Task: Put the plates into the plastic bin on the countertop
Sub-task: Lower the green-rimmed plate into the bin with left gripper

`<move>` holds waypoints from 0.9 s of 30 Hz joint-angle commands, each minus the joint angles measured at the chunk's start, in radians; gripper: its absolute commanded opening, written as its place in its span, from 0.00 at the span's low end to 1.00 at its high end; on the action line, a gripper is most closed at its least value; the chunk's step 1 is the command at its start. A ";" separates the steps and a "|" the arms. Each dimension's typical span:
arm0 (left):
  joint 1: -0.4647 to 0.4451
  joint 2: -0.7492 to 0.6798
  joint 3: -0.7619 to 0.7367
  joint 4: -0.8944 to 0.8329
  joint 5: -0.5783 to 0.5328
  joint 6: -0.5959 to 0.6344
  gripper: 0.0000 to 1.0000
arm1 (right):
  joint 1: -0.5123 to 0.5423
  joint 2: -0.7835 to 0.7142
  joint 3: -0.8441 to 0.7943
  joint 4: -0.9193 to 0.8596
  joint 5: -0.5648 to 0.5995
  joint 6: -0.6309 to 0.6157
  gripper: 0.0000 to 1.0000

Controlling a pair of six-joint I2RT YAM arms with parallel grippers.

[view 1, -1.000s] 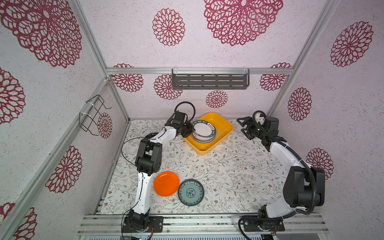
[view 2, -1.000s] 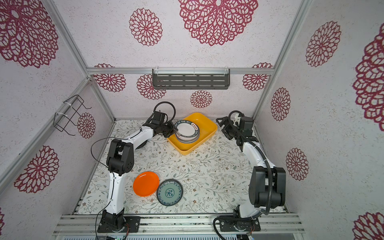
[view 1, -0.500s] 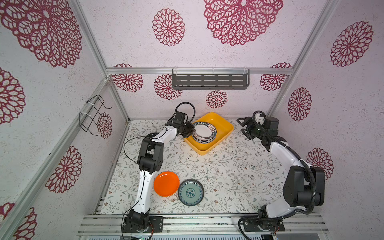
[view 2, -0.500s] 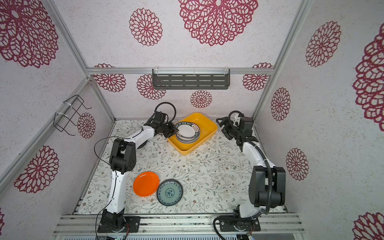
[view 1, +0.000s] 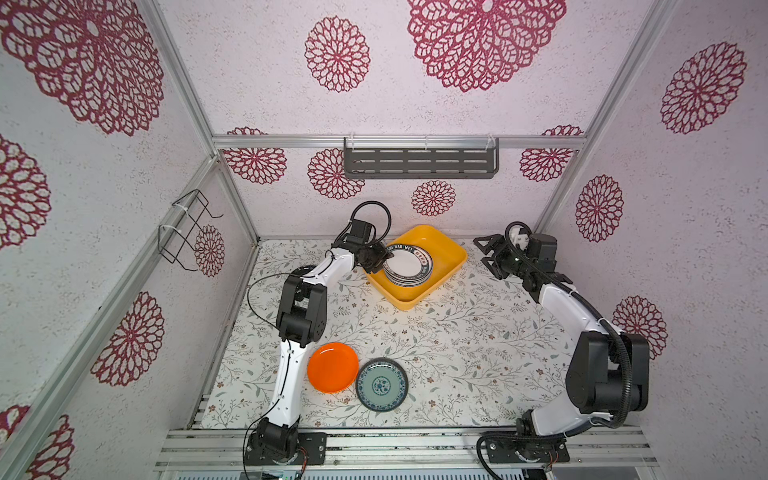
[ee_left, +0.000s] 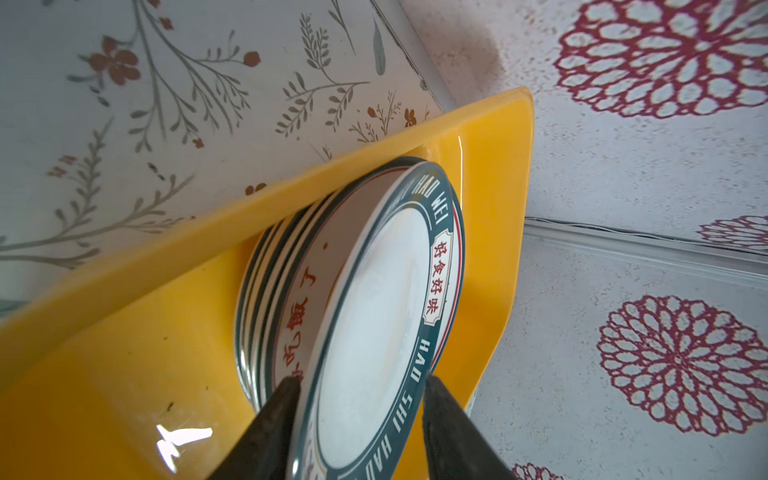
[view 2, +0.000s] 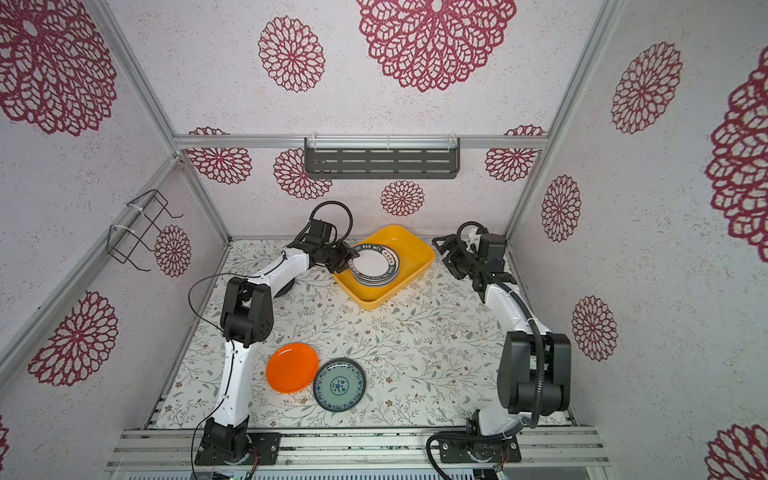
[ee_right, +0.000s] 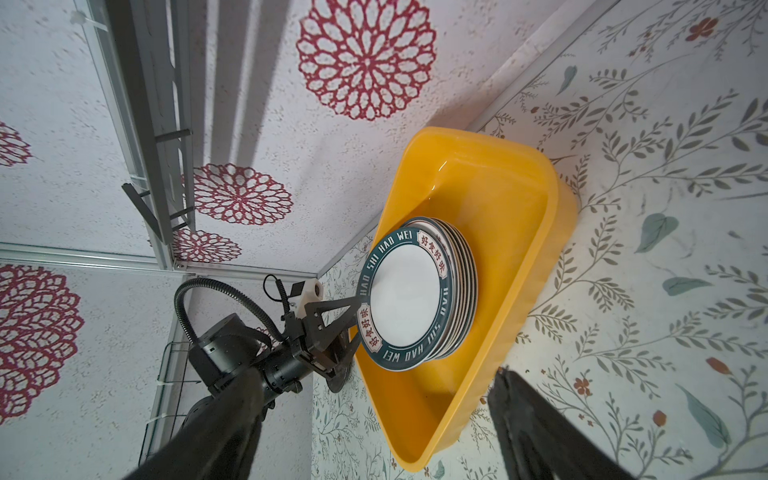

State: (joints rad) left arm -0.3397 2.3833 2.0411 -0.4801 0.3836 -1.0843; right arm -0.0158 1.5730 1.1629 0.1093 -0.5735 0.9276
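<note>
The yellow plastic bin (view 1: 441, 248) sits at the back of the countertop (view 1: 457, 340) and holds a stack of plates (view 1: 409, 266). The top plate (ee_left: 374, 316), white with a dark lettered rim, leans tilted on the stack. My left gripper (view 1: 384, 262) is at the bin's left edge, open, its fingers (ee_left: 444, 415) either side of that plate's rim. My right gripper (view 1: 482, 251) hangs open and empty to the right of the bin, near the back wall. An orange plate (view 1: 332, 368) and a teal patterned plate (view 1: 382, 384) lie side by side near the front. A black plate (ee_right: 340, 380) lies partly hidden under the left arm.
A grey slotted shelf (view 1: 419, 162) hangs on the back wall above the bin. A black wire rack (view 1: 187, 228) is fixed to the left wall. Both arm bases stand on the metal rail (view 1: 374, 440) along the front edge.
My left gripper, shut on the top plate's rim a second ago, has opened its jaws. The arms have hardly moved.
</note>
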 commanded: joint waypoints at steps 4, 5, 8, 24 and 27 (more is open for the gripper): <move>-0.011 0.020 0.067 -0.114 -0.080 0.051 0.58 | 0.004 0.004 0.027 0.037 -0.012 0.001 0.89; -0.012 0.024 0.079 -0.127 -0.088 0.058 0.58 | 0.004 0.004 0.027 0.036 -0.013 0.001 0.89; -0.019 0.034 0.112 -0.153 -0.103 0.071 0.59 | 0.004 0.005 0.027 0.036 -0.016 -0.001 0.89; -0.026 0.094 0.195 -0.166 -0.087 0.066 0.60 | 0.003 0.015 0.046 0.000 -0.017 -0.028 0.87; -0.026 0.086 0.194 -0.148 -0.087 0.071 0.62 | 0.004 0.013 0.052 -0.012 -0.015 -0.045 0.87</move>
State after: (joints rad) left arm -0.3584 2.4592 2.2097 -0.6506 0.2871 -1.0245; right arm -0.0158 1.5909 1.1633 0.0990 -0.5797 0.9165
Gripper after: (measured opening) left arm 0.620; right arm 0.871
